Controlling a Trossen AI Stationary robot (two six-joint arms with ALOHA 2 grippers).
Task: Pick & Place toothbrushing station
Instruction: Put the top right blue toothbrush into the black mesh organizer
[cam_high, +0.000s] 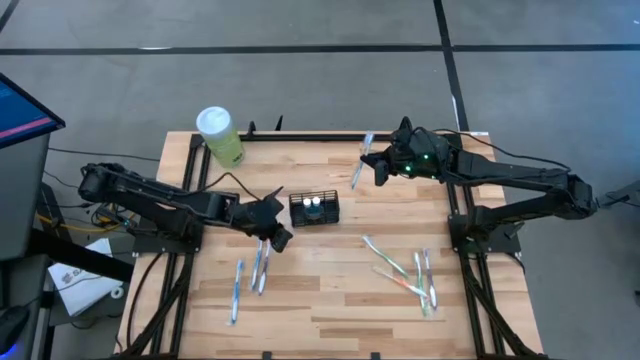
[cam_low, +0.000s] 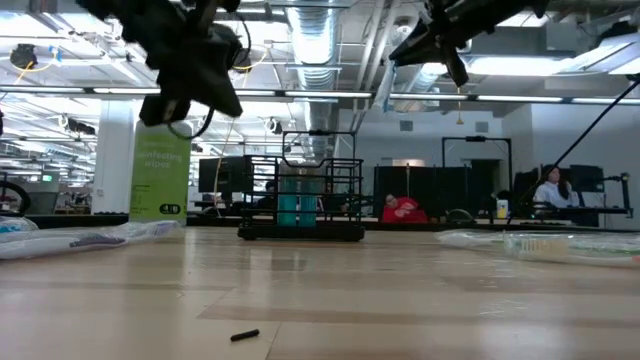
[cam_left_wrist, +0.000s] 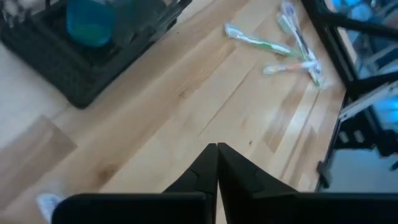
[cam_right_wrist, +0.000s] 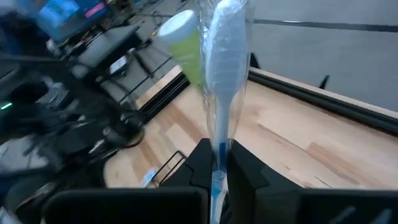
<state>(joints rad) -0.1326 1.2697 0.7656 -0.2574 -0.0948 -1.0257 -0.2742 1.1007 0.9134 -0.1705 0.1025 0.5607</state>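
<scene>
The toothbrushing station (cam_high: 314, 209) is a small black wire caddy standing on its base at the table's middle, with something blue inside; it also shows in the low view (cam_low: 300, 200) and the left wrist view (cam_left_wrist: 68, 56). My left gripper (cam_high: 276, 228) hangs just left of it, above the wood, shut with nothing between its fingers (cam_left_wrist: 217, 152). My right gripper (cam_high: 381, 168) is raised over the far right part of the table, shut on a wrapped toothbrush (cam_right_wrist: 222, 56). My right gripper pinches the toothbrush's handle (cam_right_wrist: 217, 148), inside its clear wrapper, between its two fingers. The fingers come from the table's right and lie across the brush. The brush is lifted clear of the table, its head end (cam_high: 368, 140) toward the far edge.
A green canister with a white lid (cam_high: 220, 135) stands at the far left corner. Wrapped toothbrushes lie near the front left (cam_high: 250, 275) and front right (cam_high: 405, 270). A black frame edges the table's far and side edges. People sit in the room beyond.
</scene>
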